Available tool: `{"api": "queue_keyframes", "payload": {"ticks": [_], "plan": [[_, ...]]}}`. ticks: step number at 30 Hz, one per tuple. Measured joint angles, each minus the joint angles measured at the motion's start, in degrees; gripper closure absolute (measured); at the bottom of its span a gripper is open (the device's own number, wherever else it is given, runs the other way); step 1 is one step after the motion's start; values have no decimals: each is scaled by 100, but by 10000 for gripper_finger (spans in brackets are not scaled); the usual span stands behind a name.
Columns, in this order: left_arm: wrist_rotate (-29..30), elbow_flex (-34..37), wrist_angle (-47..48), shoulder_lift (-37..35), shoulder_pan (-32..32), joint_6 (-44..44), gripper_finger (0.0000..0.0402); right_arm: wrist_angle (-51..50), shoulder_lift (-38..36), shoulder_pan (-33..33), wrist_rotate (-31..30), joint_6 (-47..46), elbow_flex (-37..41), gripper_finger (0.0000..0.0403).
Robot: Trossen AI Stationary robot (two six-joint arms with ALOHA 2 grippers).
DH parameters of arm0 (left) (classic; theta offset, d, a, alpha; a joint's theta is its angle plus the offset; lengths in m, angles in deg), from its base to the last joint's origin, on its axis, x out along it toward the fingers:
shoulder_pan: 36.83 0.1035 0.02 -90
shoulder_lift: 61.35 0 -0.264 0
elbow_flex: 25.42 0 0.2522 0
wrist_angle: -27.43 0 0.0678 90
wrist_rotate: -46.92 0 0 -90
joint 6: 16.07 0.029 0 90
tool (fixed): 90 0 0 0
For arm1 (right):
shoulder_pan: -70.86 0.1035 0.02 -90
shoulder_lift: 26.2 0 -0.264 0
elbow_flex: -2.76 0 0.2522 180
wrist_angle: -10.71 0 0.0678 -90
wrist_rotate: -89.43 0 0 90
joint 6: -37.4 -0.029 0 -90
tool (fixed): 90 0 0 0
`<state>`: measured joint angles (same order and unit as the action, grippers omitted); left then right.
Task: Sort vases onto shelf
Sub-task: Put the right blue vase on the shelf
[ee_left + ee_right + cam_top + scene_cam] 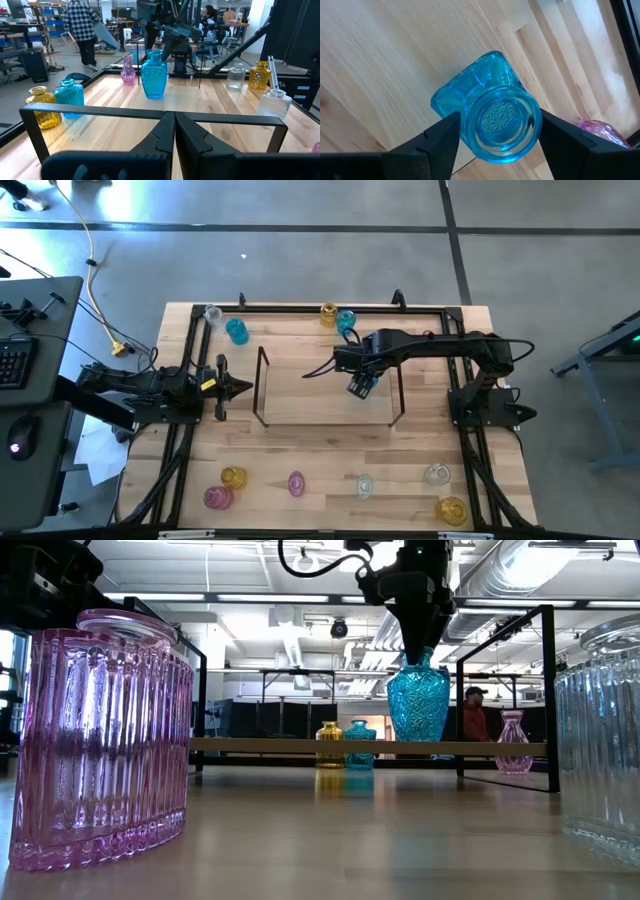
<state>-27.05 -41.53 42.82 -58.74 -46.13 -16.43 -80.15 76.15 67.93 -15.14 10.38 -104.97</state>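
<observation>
We read no brand, label or writing on any vase. The blue vase (pixel 362 385) stands upright on the shelf (pixel 320 395), right of centre in the high view, a star pattern pressed into its glass. The right hand (pixel 492 137) hangs over it with its fingers spread wide on either side of the rim; we cannot tell whether they touch the glass. The left hand (pixel 232 388) waits clenched at the left edge of the worktop (pixel 300 455), holding nothing. Counting in the high view, we find eleven vases: three blue, three amber, two pink and three clear. Four stand along the upper edge of the worktop, six along the lower edge, one on the shelf
</observation>
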Motion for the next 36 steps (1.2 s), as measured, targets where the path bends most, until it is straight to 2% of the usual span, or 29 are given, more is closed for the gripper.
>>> {"api": "queue_keyframes", "payload": {"ticks": [28,36], "plan": [[0,1,2,1,-2,2,397,-183,0,-2,83,5,-22,164],[0,1,2,1,-2,4,397,-583,-9,74,127,4,-668,164]]}}
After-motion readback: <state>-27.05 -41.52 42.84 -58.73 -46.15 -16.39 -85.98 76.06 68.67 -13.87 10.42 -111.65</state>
